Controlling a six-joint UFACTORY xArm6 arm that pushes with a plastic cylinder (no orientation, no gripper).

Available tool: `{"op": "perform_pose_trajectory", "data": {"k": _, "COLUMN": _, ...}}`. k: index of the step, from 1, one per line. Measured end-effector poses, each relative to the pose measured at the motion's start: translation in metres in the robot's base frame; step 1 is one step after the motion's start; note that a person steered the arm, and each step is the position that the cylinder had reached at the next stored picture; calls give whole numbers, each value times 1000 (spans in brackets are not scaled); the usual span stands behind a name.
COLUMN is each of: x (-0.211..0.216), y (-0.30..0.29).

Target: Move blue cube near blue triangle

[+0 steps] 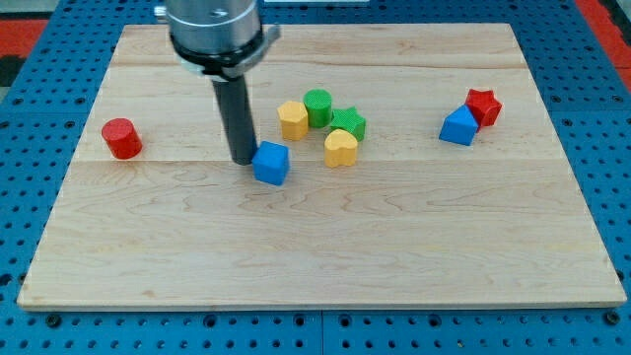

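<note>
The blue cube [271, 163] lies on the wooden board, left of centre. My tip [243, 159] stands right against the cube's left side. The blue triangle [457, 126] lies far to the view's right, touching a red star [483, 106] just above and to its right. The rod rises from the tip to the arm's grey body at the view's top.
A cluster lies between cube and triangle: a yellow hexagon [293, 119], a green cylinder [317, 106], a green star [348, 122] and a yellow heart [340, 147]. A red cylinder [122, 138] lies at the left. The board's edge [315, 303] borders a blue pegboard.
</note>
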State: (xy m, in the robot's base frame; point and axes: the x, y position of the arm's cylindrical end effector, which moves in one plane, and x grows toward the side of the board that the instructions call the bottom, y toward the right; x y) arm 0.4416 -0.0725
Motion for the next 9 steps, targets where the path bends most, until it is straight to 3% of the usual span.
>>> {"op": "perform_pose_trajectory", "data": {"k": 1, "x": 16, "y": 38}}
{"op": "perform_pose_trajectory", "data": {"k": 3, "x": 56, "y": 57}}
{"op": "perform_pose_trajectory", "data": {"k": 4, "x": 54, "y": 94}}
{"op": "perform_pose_trajectory", "data": {"k": 6, "x": 46, "y": 71}}
{"op": "perform_pose_trajectory", "data": {"k": 8, "x": 19, "y": 163}}
{"op": "perform_pose_trajectory", "data": {"k": 9, "x": 12, "y": 182}}
